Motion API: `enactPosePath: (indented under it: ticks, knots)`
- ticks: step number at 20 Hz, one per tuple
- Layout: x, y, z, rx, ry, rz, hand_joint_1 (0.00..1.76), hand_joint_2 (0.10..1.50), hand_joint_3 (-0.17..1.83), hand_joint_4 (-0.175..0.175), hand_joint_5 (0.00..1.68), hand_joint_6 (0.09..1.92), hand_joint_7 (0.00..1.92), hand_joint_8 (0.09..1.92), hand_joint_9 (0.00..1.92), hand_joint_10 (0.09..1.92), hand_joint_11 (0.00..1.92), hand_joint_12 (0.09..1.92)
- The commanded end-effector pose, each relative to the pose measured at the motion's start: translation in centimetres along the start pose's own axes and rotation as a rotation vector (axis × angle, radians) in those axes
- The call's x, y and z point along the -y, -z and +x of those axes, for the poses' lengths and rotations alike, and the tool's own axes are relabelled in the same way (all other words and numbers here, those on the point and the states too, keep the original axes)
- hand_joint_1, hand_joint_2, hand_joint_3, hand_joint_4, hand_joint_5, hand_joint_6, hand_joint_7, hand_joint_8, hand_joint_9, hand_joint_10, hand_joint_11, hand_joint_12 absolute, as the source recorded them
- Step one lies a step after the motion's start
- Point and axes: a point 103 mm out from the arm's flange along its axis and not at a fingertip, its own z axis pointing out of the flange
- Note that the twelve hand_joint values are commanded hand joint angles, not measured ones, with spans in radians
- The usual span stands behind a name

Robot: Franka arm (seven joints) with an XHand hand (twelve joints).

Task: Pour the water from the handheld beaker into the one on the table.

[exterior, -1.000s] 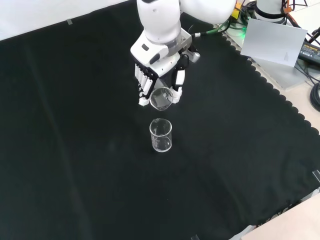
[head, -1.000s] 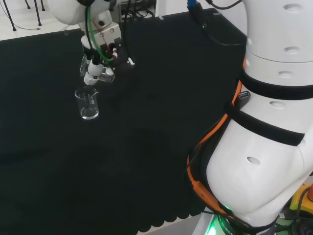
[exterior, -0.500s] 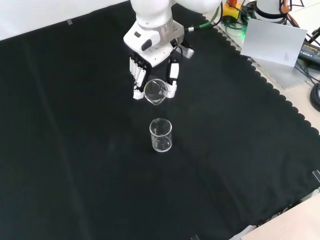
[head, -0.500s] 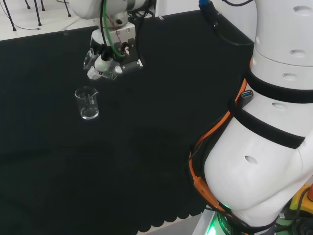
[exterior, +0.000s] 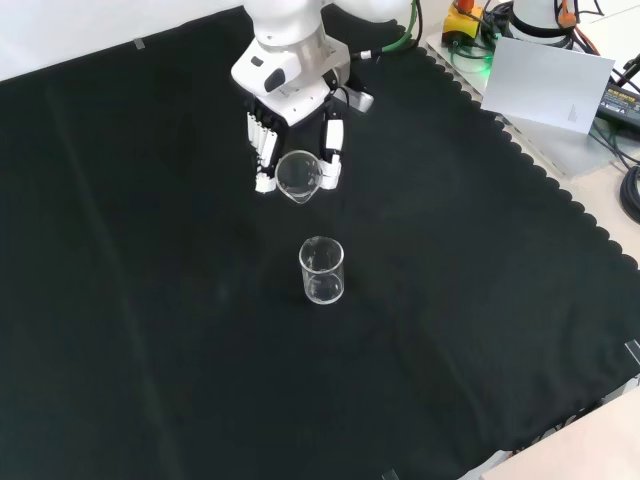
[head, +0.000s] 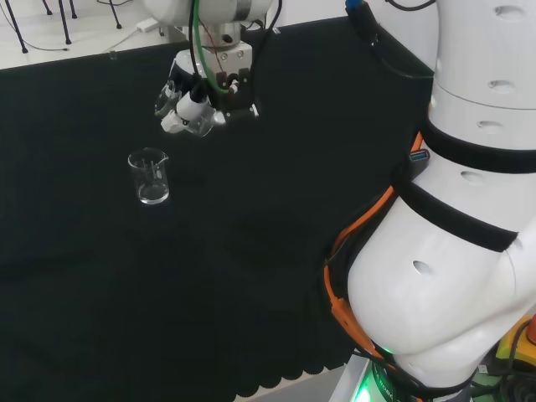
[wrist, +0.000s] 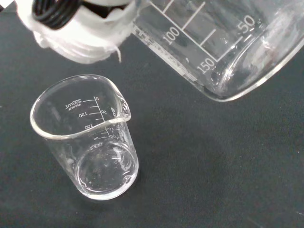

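Note:
My hand point(exterior: 290, 120) is shut on a clear glass beaker point(exterior: 298, 175), held tipped with its mouth facing the front camera. In the head view the hand point(head: 194, 102) and its beaker point(head: 201, 124) hang above the cloth, up and to the right of the standing beaker point(head: 150, 177). That second beaker point(exterior: 321, 270) stands upright on the black cloth, nearer the front camera than the hand. The wrist view has the standing beaker point(wrist: 90, 142) with a little water at its bottom, and the held beaker point(wrist: 223, 42) close by, its scale marks showing.
The arm's white links point(head: 469, 209) stand at the head view's right. A grey box point(exterior: 550, 85) and cables lie off the cloth's scalloped edge at the front view's upper right. Black cloth point(exterior: 150, 330) spreads all round the standing beaker.
The hand has carried its beaker away from over the standing beaker, rightward and up in the head view, farther off in the front view. The standing beaker has stayed put.

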Motion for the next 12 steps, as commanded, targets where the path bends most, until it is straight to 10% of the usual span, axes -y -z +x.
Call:
enactPosePath:
  ticks: [1,12]
  knots:
    - [-0.2,-1.3,-2.1,-0.067,0.005,-0.009,1.17,1.03,-0.17,0.061,1.51,0.09,1.68,0.09,1.51,0.34,1.20,0.83]
    - [0.0,-3.8,-4.1,-0.197,0.085,-0.046,1.17,1.03,-0.17,0.054,1.51,0.09,1.68,0.09,1.50,0.35,1.19,0.83]
